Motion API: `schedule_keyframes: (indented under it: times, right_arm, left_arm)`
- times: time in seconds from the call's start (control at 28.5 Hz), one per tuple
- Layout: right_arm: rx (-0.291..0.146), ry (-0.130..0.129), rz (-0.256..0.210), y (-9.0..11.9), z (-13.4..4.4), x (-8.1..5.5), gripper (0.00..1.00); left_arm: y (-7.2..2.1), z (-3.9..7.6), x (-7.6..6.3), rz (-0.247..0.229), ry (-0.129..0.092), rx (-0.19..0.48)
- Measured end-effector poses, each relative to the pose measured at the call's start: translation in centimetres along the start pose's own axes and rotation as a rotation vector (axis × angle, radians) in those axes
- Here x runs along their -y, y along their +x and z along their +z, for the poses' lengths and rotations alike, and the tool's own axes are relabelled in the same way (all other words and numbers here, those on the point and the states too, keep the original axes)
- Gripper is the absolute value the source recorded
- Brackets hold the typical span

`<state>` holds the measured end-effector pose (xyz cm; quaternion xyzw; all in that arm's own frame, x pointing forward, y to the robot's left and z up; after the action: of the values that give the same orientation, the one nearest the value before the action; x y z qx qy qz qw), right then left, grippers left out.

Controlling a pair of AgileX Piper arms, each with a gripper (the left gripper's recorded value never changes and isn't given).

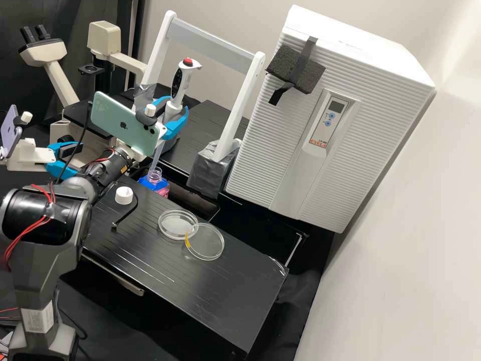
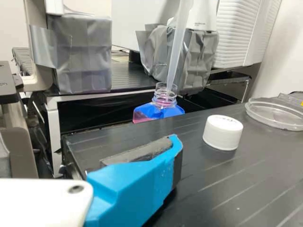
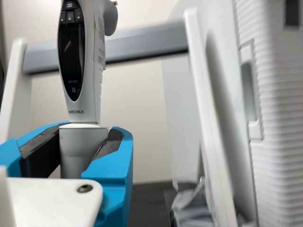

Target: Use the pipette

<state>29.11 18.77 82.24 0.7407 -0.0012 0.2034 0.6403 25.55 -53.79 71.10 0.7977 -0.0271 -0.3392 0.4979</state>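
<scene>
From above, a white ribbed machine (image 1: 300, 150) and a white frame (image 1: 210, 47) stand behind the bench (image 1: 200, 286), where a loose cap (image 1: 124, 195) and two petri dishes (image 1: 177, 223) lie. My right claw (image 1: 168, 120) is clenched on the upright pipette (image 1: 179, 82), its tip in the bottle (image 1: 157, 180) of pink liquid. My left claw (image 1: 62, 159) is spread, holding nothing.

From my left wrist, one blue finger (image 2: 137, 184) is low over the bench, cap and bottle beyond.

From my right wrist, both fingers press the pipette's white body, frame behind.

place: lab | evidence: microscope (image 1: 44, 52), petri dishes (image 1: 178, 224), pipette (image 1: 180, 82), perhaps chiller unit (image 1: 320, 115)
</scene>
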Motion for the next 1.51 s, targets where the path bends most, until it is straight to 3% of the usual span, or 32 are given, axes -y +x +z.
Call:
schedule_keyframes:
  times: [0.21,0.28,0.42,0.53,0.7,0.88,1.05,1.26,1.51]
  right_arm:
    - [-0.043,0.034,0.061,-0.3,-1.5,-2.4,0.0]
    - [-0.056,0.039,0.086,-0.4,-1.9,-3.5,0.0]
    - [-0.092,0.073,0.133,-1.6,-1.7,-6.4,0.0]
    - [-0.129,0.071,0.153,-2.7,-1.4,-8.2,0.0]
    - [-0.161,0.051,0.163,-4.4,-0.3,-10.5,0.0]
    - [-0.136,0.03,0.118,-5.8,1.5,-11.7,0.0]
    - [-0.068,0.02,0.076,-7.0,3.7,-12.4,0.0]
    - [0.009,0.018,0.098,-7.9,5.5,-13.4,0.0]
    - [0.032,0.012,0.114,-8.5,6.1,-14.2,0.0]
  left_arm:
    - [-0.27,0.3,-0.5,0.007,-0.03,0.04]
    - [-0.57,0.7,-1.1,0.025,-0.03,0.079]
    - [-1.14,1.6,-2.2,0.075,-0.025,0.164]
    - [-1.28,1.8,-2.4,0.095,-0.024,0.192]
    - [-1.45,1.9,-2.0,0.077,-0.018,0.2]
    - [-1.36,2.0,-1.8,0.068,-0.015,0.207]
    - [-1.18,2.3,-1.5,0.054,-0.019,0.22]
    - [-1.05,2.5,-1.1,0.042,-0.021,0.229]
    - [-0.94,3.0,-0.9,0.031,-0.022,0.245]
